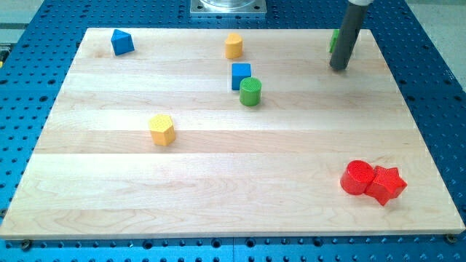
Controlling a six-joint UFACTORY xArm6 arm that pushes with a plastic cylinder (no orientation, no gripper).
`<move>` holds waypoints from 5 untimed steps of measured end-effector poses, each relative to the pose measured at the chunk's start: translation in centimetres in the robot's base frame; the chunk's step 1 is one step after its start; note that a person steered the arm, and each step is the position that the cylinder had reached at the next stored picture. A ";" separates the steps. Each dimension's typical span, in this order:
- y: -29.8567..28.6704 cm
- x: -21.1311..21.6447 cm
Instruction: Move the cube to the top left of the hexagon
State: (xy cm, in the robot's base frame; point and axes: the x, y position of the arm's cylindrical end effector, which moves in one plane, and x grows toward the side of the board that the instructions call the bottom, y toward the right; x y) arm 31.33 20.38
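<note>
Single camera view, set above the near edge of the board (218,156) and tilted down toward the far side, so the whole board fills the frame with blue perforated table (29,247) showing around it. The far edge appears shorter than the near edge, and a metal base (228,6) is cut off at the far centre.
</note>
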 end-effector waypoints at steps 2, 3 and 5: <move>0.5 0.2; 1.0 0.2; -1.1 0.4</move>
State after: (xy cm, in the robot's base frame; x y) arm 31.71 19.26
